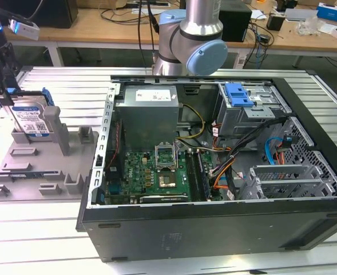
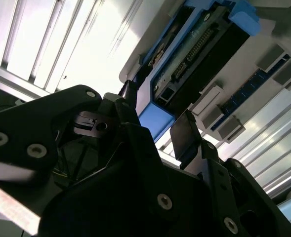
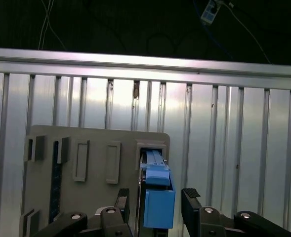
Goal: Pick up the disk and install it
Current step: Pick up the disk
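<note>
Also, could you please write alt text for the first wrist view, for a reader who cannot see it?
The open gripper straddles the blue-framed disk, with a gap showing on each side. The disk stands on edge in a slot of a grey fixture plate, and the plate lies on a ribbed aluminium table.

You can see the disk (image 1: 28, 119) at the exterior view's left, standing upright on its edge in a slot of the grey holder (image 1: 20, 167). It is a flat rectangular drive. Its broad face, with the white-and-blue label, is turned toward the camera, and a blue plastic frame runs around its edges. In the second wrist view the disk (image 2: 204, 54) shows you its dark side with a row of connector pins. In the first wrist view you look at it edge-on (image 3: 158, 205), so you see mostly the blue frame, rising out of the holder's slot.
</note>
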{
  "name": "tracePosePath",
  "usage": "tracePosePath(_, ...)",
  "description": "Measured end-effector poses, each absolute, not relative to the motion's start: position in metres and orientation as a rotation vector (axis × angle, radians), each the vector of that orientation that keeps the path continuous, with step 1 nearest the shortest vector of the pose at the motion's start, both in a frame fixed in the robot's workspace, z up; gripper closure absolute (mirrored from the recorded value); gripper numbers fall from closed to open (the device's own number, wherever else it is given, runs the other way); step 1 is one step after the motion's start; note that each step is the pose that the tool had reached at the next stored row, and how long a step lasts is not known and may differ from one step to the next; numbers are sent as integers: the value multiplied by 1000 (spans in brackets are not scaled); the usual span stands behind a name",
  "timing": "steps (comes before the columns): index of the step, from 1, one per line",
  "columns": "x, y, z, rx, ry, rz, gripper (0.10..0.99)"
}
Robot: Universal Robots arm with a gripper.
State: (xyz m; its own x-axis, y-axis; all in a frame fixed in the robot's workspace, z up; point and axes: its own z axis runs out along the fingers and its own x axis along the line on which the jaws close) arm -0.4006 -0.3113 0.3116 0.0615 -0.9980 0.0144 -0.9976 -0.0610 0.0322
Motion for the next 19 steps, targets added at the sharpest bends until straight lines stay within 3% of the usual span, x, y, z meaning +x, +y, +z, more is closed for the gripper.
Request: tracePosePath(19, -401, -311, 307, 2235, -2160, -19, 545)
